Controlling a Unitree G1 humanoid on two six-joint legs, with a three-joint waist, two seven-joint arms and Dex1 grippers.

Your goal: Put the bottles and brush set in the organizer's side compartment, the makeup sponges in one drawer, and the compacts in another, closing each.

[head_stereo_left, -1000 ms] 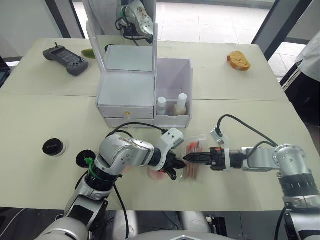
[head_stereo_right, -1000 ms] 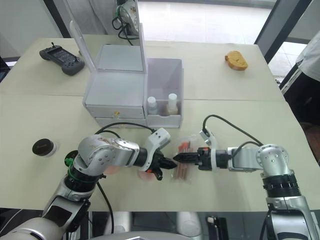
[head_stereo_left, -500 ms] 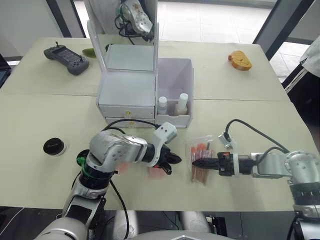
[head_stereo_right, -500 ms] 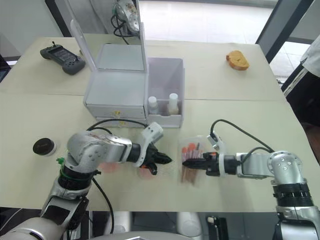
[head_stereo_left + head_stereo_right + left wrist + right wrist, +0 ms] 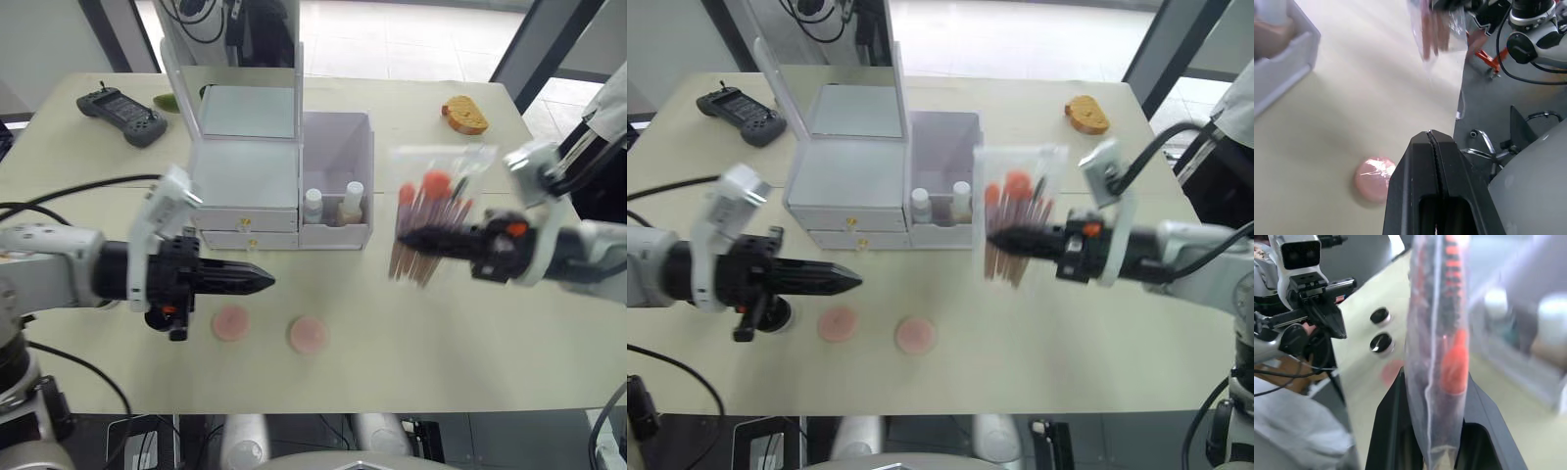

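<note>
Right wrist: tool (image 5: 409, 238) clamps brush set (image 5: 428, 211).

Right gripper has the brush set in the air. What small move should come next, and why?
Probably carry the brush set left, over the side compartment. The right gripper holds it lifted beside the organizer, the bottles already stand in that bin, and the back half looks free.

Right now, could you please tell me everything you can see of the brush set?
The brush set is a clear, flat plastic pouch of brushes with pinkish-orange handles. The right gripper is shut on it and holds it upright, off the table, beside the organizer's side compartment, not yet inside.
</note>
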